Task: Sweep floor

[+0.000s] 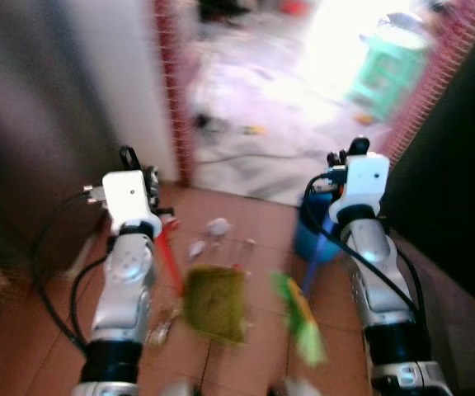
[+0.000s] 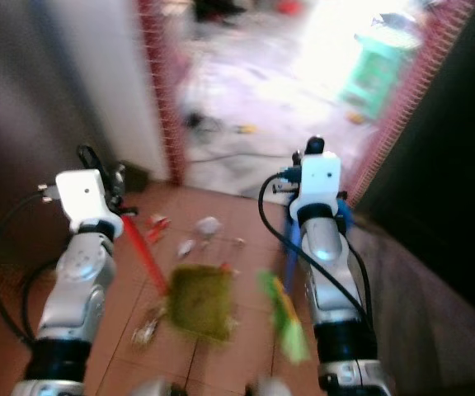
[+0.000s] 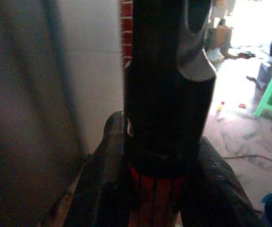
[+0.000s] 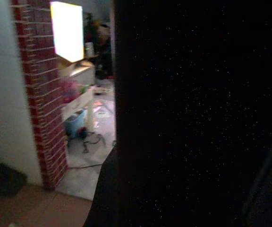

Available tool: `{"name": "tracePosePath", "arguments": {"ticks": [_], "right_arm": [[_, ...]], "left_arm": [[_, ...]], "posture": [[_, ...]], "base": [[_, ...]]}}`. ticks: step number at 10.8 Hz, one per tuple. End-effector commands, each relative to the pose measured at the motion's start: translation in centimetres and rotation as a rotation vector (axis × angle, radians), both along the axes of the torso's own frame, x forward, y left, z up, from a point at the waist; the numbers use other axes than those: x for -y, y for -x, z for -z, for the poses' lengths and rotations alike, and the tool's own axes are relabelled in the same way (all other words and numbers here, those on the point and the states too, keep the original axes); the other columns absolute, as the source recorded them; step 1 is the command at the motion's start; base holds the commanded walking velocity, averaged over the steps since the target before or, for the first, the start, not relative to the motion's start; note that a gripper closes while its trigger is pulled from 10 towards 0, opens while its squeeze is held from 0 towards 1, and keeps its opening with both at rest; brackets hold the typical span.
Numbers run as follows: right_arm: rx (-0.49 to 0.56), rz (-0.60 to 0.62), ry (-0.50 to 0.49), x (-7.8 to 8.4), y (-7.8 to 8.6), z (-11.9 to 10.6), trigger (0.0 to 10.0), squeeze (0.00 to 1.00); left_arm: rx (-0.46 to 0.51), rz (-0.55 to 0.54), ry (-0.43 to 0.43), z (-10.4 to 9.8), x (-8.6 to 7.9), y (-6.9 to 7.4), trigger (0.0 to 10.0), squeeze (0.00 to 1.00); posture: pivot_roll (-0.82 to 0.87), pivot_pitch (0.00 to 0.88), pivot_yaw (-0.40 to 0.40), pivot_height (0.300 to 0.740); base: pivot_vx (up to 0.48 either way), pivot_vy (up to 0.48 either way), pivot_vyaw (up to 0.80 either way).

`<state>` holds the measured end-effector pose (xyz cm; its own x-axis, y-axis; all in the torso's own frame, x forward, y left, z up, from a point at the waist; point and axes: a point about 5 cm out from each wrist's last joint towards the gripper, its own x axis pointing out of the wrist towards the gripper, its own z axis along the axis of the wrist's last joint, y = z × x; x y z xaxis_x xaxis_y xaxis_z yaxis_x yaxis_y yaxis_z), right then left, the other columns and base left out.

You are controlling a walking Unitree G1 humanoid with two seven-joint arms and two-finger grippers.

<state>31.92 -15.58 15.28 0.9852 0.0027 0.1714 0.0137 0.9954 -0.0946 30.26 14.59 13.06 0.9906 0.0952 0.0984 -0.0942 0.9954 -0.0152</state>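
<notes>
1. Head views, both blurred, show the left claw (image 1: 130,157) raised over the terracotta tile floor (image 1: 246,363), with a red handle (image 1: 168,260) slanting from it down toward a yellow-green dustpan (image 1: 215,304) on the tiles.
2. Left wrist view shows the black fingers (image 3: 103,184) closed around that red handle, with a black sleeve (image 3: 166,94) of the handle rising past them.
3. Right of the dustpan, a green broom (image 1: 302,322) sits on the floor, tilted, its blue handle (image 1: 315,256) rising toward the right claw (image 1: 346,153).
4. Right claw is up beside the dark door edge; its wrist view is dark over about its right half, so I cannot tell whether its fingers are open or closed, or whether they hold the blue handle.
5. Just beyond the dustpan, scraps of white litter (image 1: 217,228) lie on the tiles, and more bits lie at its left side near the left arm.
6. Beyond the litter, a red brick doorpost (image 1: 171,91) frames an opening onto a pale, brightly lit floor (image 1: 254,91).
7. Far beyond the broom head, a green plastic stool (image 1: 383,70) stands on that pale floor, with small coloured objects scattered near it.
</notes>
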Motion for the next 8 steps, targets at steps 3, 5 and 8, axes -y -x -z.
{"name": "tracePosePath", "arguments": {"ticks": [3, 5, 8], "right_arm": [[0.034, 0.024, 0.026, 0.7, 0.0, -0.9, 10.0, 0.00], [0.025, 0.027, 0.012, 0.7, 0.1, -0.7, 10.0, 0.00], [0.017, 0.034, 0.012, 1.1, 0.1, -0.6, 10.0, 0.00]], "left_arm": [[0.048, 0.013, -0.022, -1.1, 0.5, -0.2, 10.0, 0.00], [0.033, 0.009, -0.064, -0.6, 0.3, -0.3, 10.0, 0.00], [0.013, 0.004, -0.148, 0.0, -0.5, -1.0, 10.0, 0.00]], "posture": [[-0.08, 0.047, 0.024, 0.740], [-0.08, 0.050, 0.022, 0.740], [-0.09, 0.057, 0.022, 0.740]], "base": [[0.000, 0.000, 0.00], [0.000, 0.000, 0.00], [0.000, 0.000, 0.00]]}}
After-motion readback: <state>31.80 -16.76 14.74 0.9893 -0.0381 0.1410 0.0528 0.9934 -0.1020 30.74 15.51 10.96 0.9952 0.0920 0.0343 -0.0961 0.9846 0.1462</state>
